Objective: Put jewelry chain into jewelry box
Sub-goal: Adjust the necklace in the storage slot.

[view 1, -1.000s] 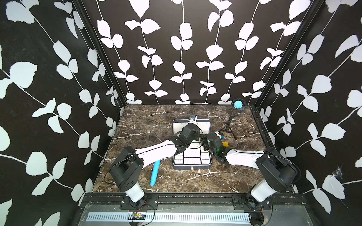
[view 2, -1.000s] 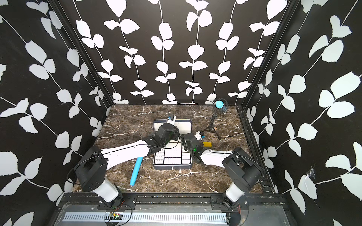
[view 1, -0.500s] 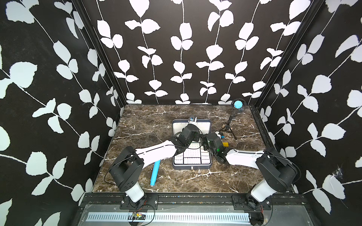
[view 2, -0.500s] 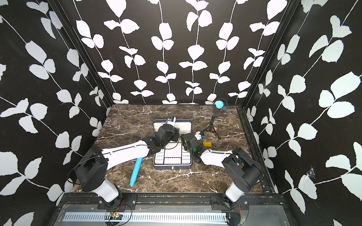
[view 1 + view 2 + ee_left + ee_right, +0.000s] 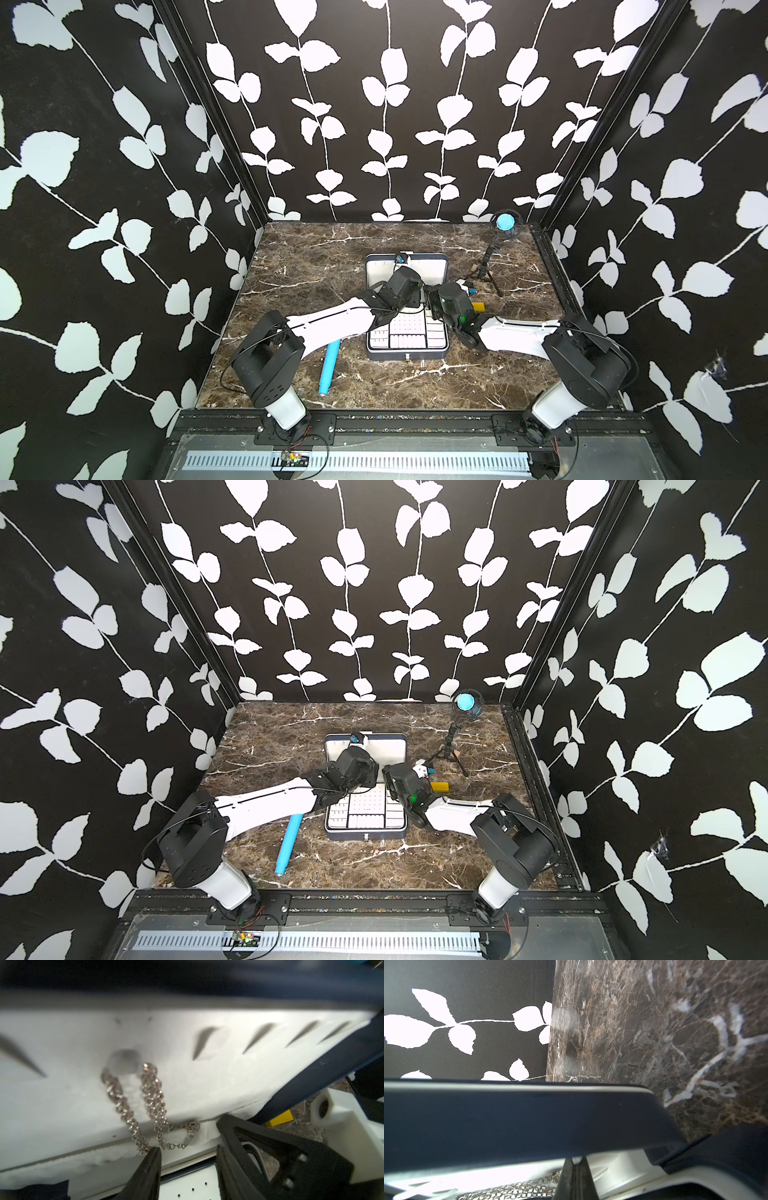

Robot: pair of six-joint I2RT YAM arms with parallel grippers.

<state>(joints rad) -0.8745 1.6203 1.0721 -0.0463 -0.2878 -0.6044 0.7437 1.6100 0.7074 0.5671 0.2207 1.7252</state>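
Observation:
The jewelry box [image 5: 407, 355] lies open at the middle of the table, seen in both top views, its gridded tray toward the front and its lid [image 5: 434, 268] raised at the back. The silvery jewelry chain [image 5: 153, 1101] hangs in a loop against the lid's white lining, its end trailing along the lower edge. My left gripper [image 5: 188, 1148] stands open just below it, one fingertip [image 5: 155, 1151] close to the links. My right gripper [image 5: 576, 1162] is shut, its tips under the lid rim beside the chain [image 5: 517, 1189]. In the top views both wrists cover the fingers.
A blue tube [image 5: 329, 365] lies on the marble left of the box under the left arm. A small yellow block [image 5: 478, 306] sits right of the box by the right wrist. A little tripod with a blue-faced fan [image 5: 505, 224] stands at the back right.
My left gripper's jaws have opened and let go of the chain, which now hangs on the lid lining. My left arm has moved down a little; the right arm hasn't shifted noticeably.

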